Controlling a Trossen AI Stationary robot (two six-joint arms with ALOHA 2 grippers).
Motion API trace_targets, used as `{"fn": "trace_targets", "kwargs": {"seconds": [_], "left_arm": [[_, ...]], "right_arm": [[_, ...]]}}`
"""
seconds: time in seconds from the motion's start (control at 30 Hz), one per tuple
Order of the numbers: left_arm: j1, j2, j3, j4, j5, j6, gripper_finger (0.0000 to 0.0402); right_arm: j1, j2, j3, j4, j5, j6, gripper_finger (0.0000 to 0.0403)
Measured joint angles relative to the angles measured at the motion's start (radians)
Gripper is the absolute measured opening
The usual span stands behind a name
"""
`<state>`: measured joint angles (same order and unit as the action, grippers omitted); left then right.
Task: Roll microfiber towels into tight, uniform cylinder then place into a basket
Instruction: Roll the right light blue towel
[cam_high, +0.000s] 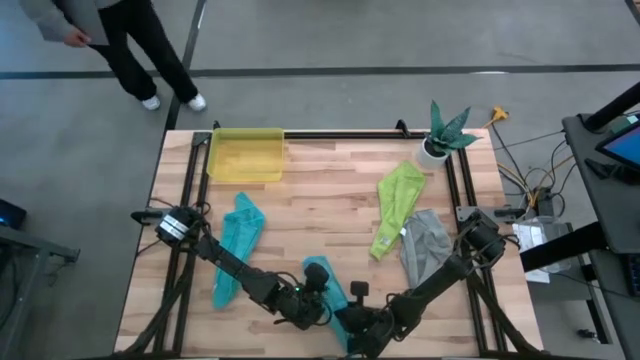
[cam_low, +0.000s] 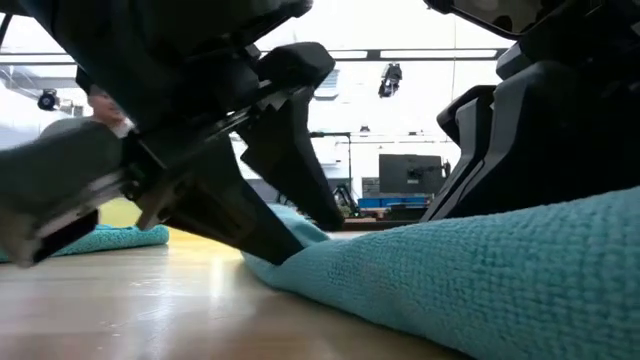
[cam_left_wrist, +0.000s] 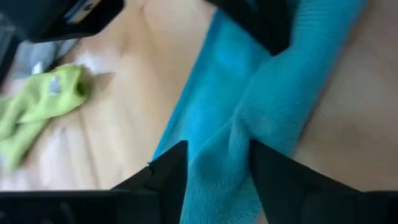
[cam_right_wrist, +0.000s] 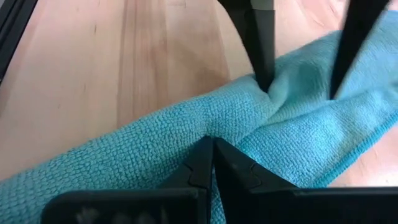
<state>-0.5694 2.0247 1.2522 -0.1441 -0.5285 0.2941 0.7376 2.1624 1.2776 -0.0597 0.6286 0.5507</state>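
1. The table is a light wooden butcher-block top with a black metal frame along its edges, standing on a grey floor.
2. A person in dark trousers and white shoes stands on the floor beyond the far left corner of the table.
3. The yellow basket sits at the far left of the table, close to the rear rail.
4. A white plant pot with a green plant stands at the far right corner.
5. The lime green towel lies stretched out right of centre, and the grey towel lies crumpled just beside it, touching its near end.
6. The teal towel lies in a long loose strip on the left side, its far tip just short of the basket.
7. The light blue towel lies bunched at the near edge, where both arms meet.
8. The left gripper has its jaws apart, straddling a ridge of the light blue towel (the cloth rises between the two fingers).
9. The right gripper rests on the same towel with its jaws together; whether any cloth is pinched between them I cannot tell.
10. In the low view, a bright room with a monitor shows behind the table.
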Motion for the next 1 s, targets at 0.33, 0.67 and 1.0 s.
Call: {"fn": "trace_targets", "kwargs": {"seconds": [0.33,0.67,1.0], "left_arm": [[-0.015,-0.012,0.011,-0.002,-0.039,0.001,0.0169],[-0.018,-0.013,0.011,-0.001,-0.041,0.001,0.0169],[-0.097,-0.047,-0.012,-0.136,-0.066,0.011,0.0165]], "right_arm": [[0.0,0.0,-0.014,0.027,0.0,0.0,0.0013],[0.0,0.0,-0.023,0.045,0.001,0.0,0.0013],[0.0,0.0,-0.025,0.045,0.001,0.0,0.0013]]}}
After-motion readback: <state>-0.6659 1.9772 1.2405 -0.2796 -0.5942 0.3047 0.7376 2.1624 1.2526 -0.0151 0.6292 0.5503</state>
